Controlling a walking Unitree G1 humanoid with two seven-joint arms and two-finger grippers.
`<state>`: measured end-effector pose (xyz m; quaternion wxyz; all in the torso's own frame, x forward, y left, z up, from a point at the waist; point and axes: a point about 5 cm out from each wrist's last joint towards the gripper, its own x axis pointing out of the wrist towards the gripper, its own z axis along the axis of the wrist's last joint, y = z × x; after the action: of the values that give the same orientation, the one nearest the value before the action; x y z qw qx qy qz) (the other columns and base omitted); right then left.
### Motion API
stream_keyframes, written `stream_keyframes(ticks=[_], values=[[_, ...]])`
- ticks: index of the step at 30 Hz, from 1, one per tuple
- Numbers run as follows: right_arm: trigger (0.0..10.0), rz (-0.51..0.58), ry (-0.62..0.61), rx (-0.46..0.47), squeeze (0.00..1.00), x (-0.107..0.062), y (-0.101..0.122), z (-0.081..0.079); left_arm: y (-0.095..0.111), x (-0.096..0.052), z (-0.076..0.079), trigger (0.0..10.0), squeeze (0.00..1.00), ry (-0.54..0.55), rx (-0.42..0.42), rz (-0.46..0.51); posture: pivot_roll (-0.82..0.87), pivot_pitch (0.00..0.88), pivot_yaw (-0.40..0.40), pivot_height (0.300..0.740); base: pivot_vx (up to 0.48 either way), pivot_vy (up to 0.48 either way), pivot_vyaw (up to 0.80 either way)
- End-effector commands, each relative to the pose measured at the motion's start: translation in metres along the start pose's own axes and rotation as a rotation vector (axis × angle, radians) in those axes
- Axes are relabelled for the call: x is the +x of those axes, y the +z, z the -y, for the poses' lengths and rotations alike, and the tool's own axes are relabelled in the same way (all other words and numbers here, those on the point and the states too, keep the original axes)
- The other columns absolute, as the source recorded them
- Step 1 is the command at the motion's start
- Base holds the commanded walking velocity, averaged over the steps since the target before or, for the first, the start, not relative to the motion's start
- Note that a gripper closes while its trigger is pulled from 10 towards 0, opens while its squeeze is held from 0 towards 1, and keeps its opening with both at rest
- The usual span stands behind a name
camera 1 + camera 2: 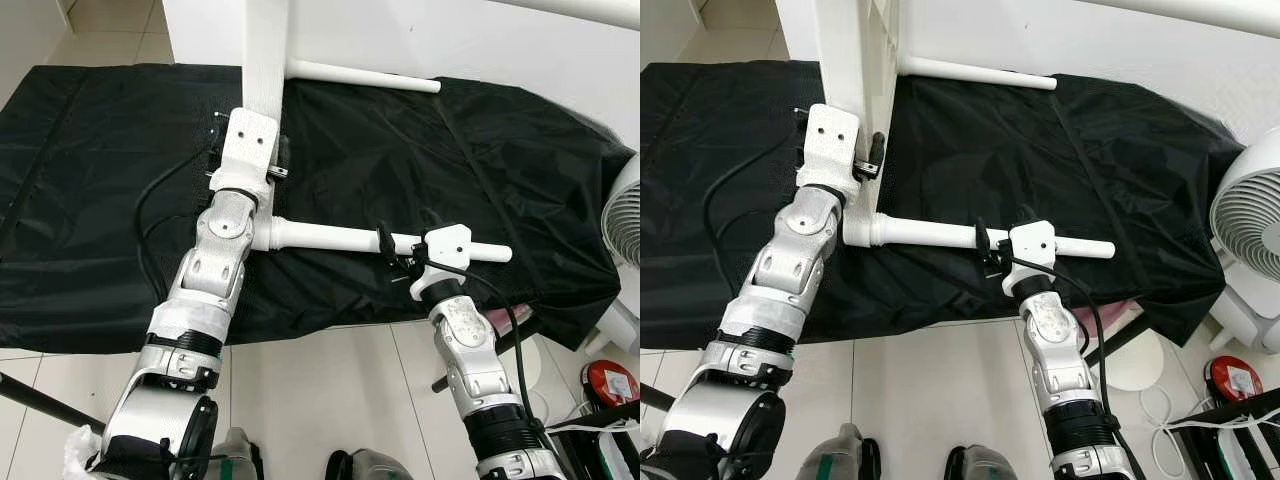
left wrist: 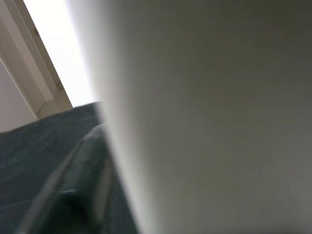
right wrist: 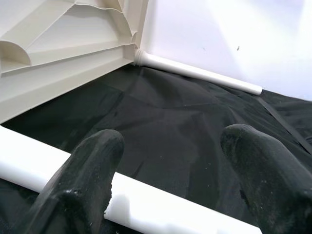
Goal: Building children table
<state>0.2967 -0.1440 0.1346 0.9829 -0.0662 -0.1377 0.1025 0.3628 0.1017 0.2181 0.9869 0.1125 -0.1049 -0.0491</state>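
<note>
A white table top stands on its edge on a black cloth. Two white round legs stick out from it to the right: a near leg and a far leg. My left gripper is pressed to the table top's lower edge and shut on it; one dark finger lies against the white panel. My right gripper sits over the near leg toward its free end. Its fingers are open and reach across above the near leg.
A white fan stands at the right beside the cloth. A red round object and cables lie on the tiled floor at the lower right. A white wall runs behind the cloth.
</note>
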Motion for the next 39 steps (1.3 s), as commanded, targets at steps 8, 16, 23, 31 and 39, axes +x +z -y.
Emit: stream_keyframes(ticks=[8,16,23,31,39], values=[[10.0,-0.019,-0.006,-0.006,0.00,-0.004,-0.006,0.003,0.007,0.003,-0.012,0.0,0.00,0.081,0.033,0.026,0.03,0.000,-0.052,0.740,0.000,0.000,0.00],[10.0,-0.019,-0.017,-0.009,0.00,-0.004,-0.005,0.005,0.009,-0.007,-0.030,0.0,0.00,0.136,0.031,0.024,0.03,0.000,-0.050,0.740,0.000,0.000,0.00],[10.0,-0.034,-0.016,-0.004,0.00,-0.005,-0.009,0.006,0.006,-0.021,-0.068,0.0,0.00,0.273,0.042,0.013,0.06,0.010,-0.070,0.740,0.000,0.000,0.00],[10.0,-0.041,0.007,-0.016,0.00,0.002,-0.010,0.010,0.008,-0.052,-0.108,0.0,0.00,0.451,0.090,-0.009,0.09,0.030,-0.115,0.740,0.000,0.000,0.00],[10.0,-0.043,0.030,-0.031,0.00,0.009,-0.009,0.015,0.021,-0.083,-0.132,0.0,0.00,0.589,0.115,0.009,0.12,0.049,-0.152,0.740,0.000,0.000,0.00]])
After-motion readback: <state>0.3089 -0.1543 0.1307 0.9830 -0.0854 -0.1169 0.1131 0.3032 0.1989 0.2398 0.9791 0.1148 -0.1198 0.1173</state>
